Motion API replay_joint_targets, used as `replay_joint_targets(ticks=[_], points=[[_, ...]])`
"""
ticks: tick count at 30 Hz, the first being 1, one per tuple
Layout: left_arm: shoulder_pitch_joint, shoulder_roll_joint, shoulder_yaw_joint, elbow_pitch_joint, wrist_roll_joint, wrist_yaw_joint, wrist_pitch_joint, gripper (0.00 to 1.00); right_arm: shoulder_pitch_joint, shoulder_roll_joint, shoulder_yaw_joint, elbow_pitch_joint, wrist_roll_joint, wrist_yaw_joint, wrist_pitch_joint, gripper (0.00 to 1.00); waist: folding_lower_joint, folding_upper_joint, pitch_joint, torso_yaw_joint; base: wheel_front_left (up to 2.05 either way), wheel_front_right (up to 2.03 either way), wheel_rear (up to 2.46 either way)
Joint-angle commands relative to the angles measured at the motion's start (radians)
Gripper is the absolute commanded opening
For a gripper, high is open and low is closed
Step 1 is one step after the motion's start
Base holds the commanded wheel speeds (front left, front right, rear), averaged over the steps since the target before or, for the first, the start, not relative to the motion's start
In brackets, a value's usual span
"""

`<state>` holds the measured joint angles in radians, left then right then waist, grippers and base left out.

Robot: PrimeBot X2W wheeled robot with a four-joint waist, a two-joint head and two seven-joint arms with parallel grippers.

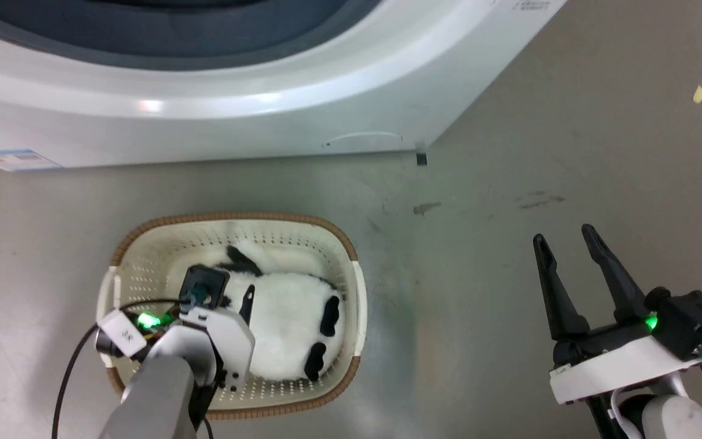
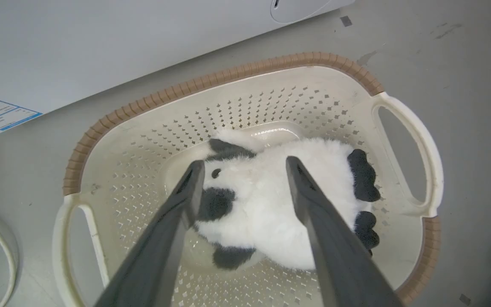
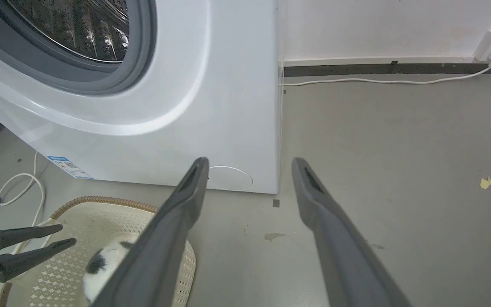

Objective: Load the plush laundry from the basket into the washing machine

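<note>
Nothing is loaded yet: the panda toy [image 1: 290,317] is seen in the basket [image 1: 235,216] at lower left, before the washer [image 1: 265,128]. The left claw [image 2: 245,164] is spread wide over it, the right claw [image 1: 563,233] wide and empty.

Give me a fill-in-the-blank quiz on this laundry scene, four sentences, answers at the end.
The basket has a ____ woven-look rim. In it lies the plush laundry, black and ____. Over it, the left gripper has its jaws ____. The right gripper hovers over the floor, holding ____.
Answers: brown, white, open, nothing.
</note>
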<state>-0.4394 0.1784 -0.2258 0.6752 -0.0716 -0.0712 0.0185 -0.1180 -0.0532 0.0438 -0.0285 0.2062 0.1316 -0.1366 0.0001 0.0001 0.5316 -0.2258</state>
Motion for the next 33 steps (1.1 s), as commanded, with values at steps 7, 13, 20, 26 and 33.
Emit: replay_joint_targets(ticks=[7, 13, 20, 26, 33], points=[[-0.104, 0.025, -0.047, 0.107, -0.023, -0.006, 0.07, 1.0, -0.033, 0.002, 0.004, -0.015, 0.032, -0.001, -0.026, 1.0, -0.0001, -0.0001, 0.083, -0.026, 0.0, 0.0, 0.0], [-0.164, 0.042, -0.077, 0.17, -0.027, 0.001, 0.083, 1.0, -0.038, 0.002, 0.005, -0.025, 0.05, -0.001, -0.038, 1.0, -0.0001, -0.0001, 0.138, -0.04, 0.0, 0.0, 0.0], [-0.216, 0.056, -0.11, 0.246, -0.042, -0.006, 0.096, 1.0, -0.049, 0.002, 0.008, -0.027, 0.073, -0.001, -0.053, 1.0, -0.0001, -0.0001, 0.203, -0.059, 0.0, 0.0, 0.0], [-0.262, 0.063, -0.145, 0.311, -0.056, -0.02, 0.128, 1.0, -0.065, 0.002, 0.016, -0.033, 0.093, -0.001, -0.065, 1.0, -0.0001, -0.0001, 0.257, -0.075, 0.0, 0.0, 0.0], [-0.323, 0.072, -0.19, 0.383, -0.076, -0.034, 0.133, 1.0, -0.072, 0.002, 0.02, -0.038, 0.117, -0.001, -0.08, 1.0, -0.0001, -0.0001, 0.319, -0.097, 0.0, 0.0, 0.0]])
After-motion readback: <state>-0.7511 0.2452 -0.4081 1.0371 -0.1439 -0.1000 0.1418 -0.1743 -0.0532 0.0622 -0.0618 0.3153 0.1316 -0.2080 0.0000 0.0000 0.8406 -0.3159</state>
